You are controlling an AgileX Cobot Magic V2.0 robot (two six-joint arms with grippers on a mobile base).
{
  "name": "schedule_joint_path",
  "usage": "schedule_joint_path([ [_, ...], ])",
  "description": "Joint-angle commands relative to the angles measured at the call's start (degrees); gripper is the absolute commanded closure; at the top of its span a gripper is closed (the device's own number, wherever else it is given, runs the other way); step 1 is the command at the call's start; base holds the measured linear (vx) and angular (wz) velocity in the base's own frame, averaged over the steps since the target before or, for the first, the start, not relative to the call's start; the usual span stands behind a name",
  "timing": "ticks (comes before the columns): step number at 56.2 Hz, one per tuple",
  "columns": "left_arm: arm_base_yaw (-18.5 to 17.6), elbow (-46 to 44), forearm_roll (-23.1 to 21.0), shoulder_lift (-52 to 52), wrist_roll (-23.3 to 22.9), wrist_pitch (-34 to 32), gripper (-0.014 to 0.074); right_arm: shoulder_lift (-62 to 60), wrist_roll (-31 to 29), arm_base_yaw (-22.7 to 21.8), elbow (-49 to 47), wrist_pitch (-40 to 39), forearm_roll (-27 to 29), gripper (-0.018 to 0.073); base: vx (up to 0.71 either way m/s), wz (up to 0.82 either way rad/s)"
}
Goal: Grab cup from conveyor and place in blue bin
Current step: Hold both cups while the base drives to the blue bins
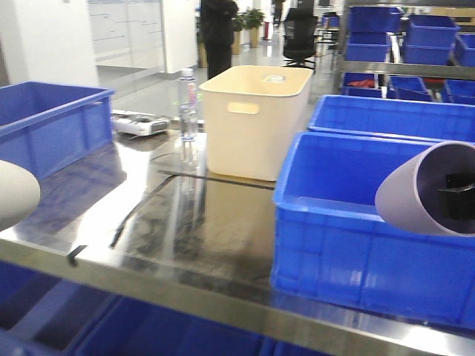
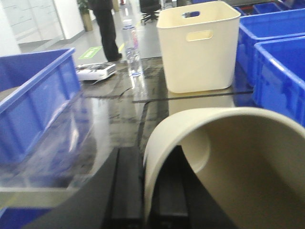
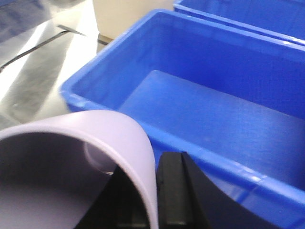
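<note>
Shiny steel surface with a cream tub and bottle at the back, right tool pinching a lilac cup right by the blue bin rim, left tool clamped on a cream cup over the surface.

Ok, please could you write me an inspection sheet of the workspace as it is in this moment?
Surface: steel table, shiny with glare; no spill seen.
Job's things: blue bin at the right, empty; lilac cup and cream cup both held on their sides; conveyor not seen.
Clutter: cream-white tub, water bottle, white device, left blue bin.
End effectors: left end effector shut on the cream cup's wall; right end effector shut on the lilac cup's wall.
Cables: thin black cable lying across the table.
Surroundings: person standing, office chair, shelving with small blue bins.
</note>
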Motion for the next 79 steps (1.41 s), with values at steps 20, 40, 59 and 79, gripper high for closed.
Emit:
schedule_joint_path([
  [20, -0.13, -1.69, -0.63, -0.3, -0.18, -5.53, 0.0603, -0.87, -0.15, -0.11, -1.79, -4.81, -1.04, 0.0568, 0.24, -0.34],
  [40, -0.13, -1.69, -0.63, -0.3, -0.18, -5.53, 0.0603, -0.87, -0.15, -0.11, -1.79, -4.81, -1.04, 0.0568, 0.19, -0.27],
  [59, -0.13, -1.69, -0.63, -0.3, -0.18, -5.53, 0.0603, -0.87, -0.15, -0.11, -1.79, -4.81, -1.04, 0.0568, 0.15, -0.22],
  [79, -0.13, -1.69, -0.63, -0.3, -0.18, -5.53, 0.0603, -0.87, -0.15, -0.11, -1.79, -4.81, -1.04, 0.0568, 0.07, -0.09],
])
